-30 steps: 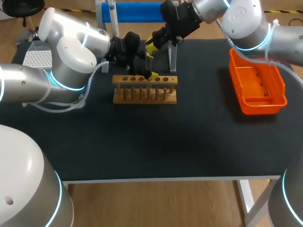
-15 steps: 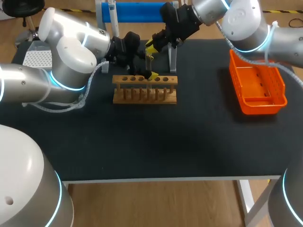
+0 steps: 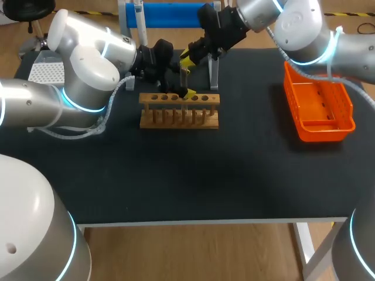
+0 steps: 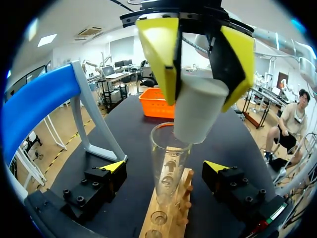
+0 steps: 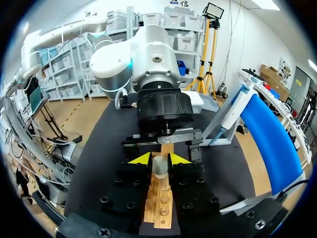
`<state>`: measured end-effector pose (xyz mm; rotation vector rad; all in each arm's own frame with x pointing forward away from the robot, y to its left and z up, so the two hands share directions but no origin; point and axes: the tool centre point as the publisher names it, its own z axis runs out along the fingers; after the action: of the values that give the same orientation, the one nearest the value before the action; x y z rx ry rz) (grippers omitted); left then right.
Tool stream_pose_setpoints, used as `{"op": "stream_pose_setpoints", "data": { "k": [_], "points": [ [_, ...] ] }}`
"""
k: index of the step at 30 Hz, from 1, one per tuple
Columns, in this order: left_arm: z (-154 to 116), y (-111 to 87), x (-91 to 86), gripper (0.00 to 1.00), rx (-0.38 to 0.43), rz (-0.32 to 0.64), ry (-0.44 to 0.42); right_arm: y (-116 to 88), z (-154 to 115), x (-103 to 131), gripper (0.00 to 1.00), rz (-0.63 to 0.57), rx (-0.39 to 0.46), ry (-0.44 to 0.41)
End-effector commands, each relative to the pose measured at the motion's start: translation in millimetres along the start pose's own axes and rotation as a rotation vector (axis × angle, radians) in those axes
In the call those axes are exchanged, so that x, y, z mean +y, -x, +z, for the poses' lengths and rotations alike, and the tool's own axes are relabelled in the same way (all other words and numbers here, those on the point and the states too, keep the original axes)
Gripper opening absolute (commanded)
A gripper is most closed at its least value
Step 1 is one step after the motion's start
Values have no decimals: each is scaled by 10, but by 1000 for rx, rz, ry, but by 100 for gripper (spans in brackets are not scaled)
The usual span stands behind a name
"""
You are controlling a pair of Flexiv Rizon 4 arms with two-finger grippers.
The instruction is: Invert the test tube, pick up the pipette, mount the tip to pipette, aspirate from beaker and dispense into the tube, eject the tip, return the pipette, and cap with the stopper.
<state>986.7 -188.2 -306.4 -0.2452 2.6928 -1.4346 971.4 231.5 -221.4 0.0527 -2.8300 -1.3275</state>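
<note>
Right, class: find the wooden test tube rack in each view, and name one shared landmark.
Head view: the rack lies mid-table, left of the orange basket.
Left wrist view: the rack runs under the glass tube, between the fingers of the left gripper.
Right wrist view: the rack lies below the right gripper and its stopper.
Shared landmark: the blue bar, visible in all three.

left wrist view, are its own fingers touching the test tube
No, the left gripper has its two yellow tips standing apart on either side of the test tube, with a clear gap at each.
</note>
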Motion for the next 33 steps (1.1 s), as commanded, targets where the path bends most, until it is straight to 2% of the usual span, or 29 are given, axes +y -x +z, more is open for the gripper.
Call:
{"op": "stream_pose_setpoints", "data": {
  "k": [1, 33],
  "points": [
    [-5, -1, -6, 100, 1, -1, 2, 22, 0, -22, 0, -2, -2, 3],
    [-5, -1, -6, 100, 1, -1, 2, 102, 28, 21, 0, -11, -8, 12]
  ]
}}
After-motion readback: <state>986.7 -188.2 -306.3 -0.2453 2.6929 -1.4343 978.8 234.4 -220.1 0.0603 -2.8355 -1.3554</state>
